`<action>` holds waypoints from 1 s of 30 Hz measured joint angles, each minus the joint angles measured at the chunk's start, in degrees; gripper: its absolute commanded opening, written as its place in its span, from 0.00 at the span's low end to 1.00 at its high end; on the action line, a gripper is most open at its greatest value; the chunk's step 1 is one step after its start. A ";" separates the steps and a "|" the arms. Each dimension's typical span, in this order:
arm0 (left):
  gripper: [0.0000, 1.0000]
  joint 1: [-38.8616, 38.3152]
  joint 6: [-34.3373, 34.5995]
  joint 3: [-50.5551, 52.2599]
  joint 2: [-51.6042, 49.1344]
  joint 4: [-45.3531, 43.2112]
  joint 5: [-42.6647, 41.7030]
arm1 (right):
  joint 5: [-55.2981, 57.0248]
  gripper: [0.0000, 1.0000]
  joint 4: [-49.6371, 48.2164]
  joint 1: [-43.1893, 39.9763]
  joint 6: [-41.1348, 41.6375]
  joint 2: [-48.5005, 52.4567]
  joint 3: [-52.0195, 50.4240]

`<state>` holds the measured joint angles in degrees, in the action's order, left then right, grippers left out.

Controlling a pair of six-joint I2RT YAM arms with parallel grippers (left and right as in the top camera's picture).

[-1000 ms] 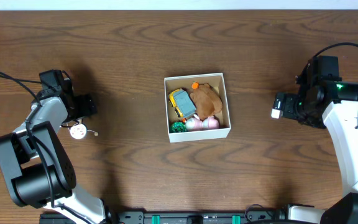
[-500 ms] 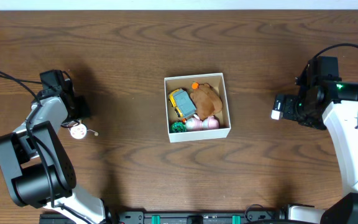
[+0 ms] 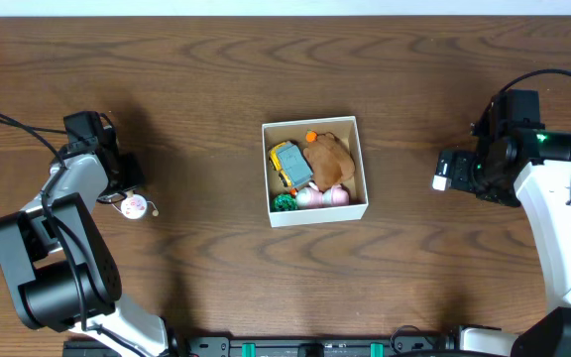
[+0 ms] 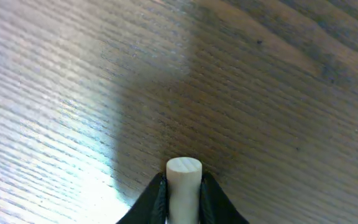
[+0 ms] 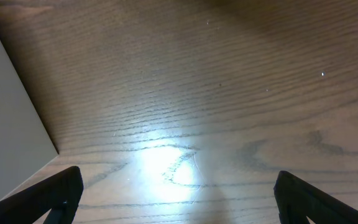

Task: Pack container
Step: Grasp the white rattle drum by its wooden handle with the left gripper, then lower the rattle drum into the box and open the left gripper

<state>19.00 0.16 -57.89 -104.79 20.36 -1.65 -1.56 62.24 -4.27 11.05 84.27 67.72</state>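
Note:
The container [image 3: 320,212], a white-walled square box, sits mid-table holding a yellow and blue toy car [image 3: 290,166], a brown plush [image 3: 328,157], pink toys [image 3: 322,196] and a green one [image 3: 284,202]. At the far left, my left gripper [image 3: 127,180] [image 4: 184,200] is shut on a pale wooden peg [image 4: 184,173] just above the tabletop. A small white and pink round toy [image 3: 135,205] lies at that gripper's tip; the peg seems part of it. My right gripper [image 3: 452,170] [image 5: 179,193] stands wide open over bare wood, right of the container.
The container's white wall [image 5: 5,112] fills the left side of the right wrist view. A black cable [image 3: 18,129] trails from the left arm across the table's left edge. The dark wooden table [image 3: 216,79] surrounds the container.
My left gripper has shut on the peg, and the small white and pink toy has shifted slightly right and up. The right arm has not moved.

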 measured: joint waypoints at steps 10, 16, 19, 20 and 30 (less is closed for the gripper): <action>0.06 -1.07 -0.02 0.24 3.04 1.86 -0.46 | 0.00 0.99 -0.11 0.00 0.00 0.00 0.00; 0.05 -7.06 0.24 0.33 16.65 5.05 -6.27 | 0.00 0.99 -0.11 0.00 0.00 0.00 0.00; 0.06 -12.74 1.01 0.31 23.61 7.10 -7.65 | 0.00 0.99 -0.11 0.00 0.00 0.00 0.00; 0.06 -15.06 1.36 0.20 25.73 7.56 -7.96 | 0.00 0.99 -0.11 0.00 0.00 0.00 0.00; 0.06 -41.31 -0.09 -3.87 33.29 7.54 -9.55 | 0.00 0.99 -0.28 0.00 0.00 0.00 0.00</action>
<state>-22.31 0.08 -61.76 -71.50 27.90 -11.20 -1.56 61.95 -4.27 11.05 84.27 67.72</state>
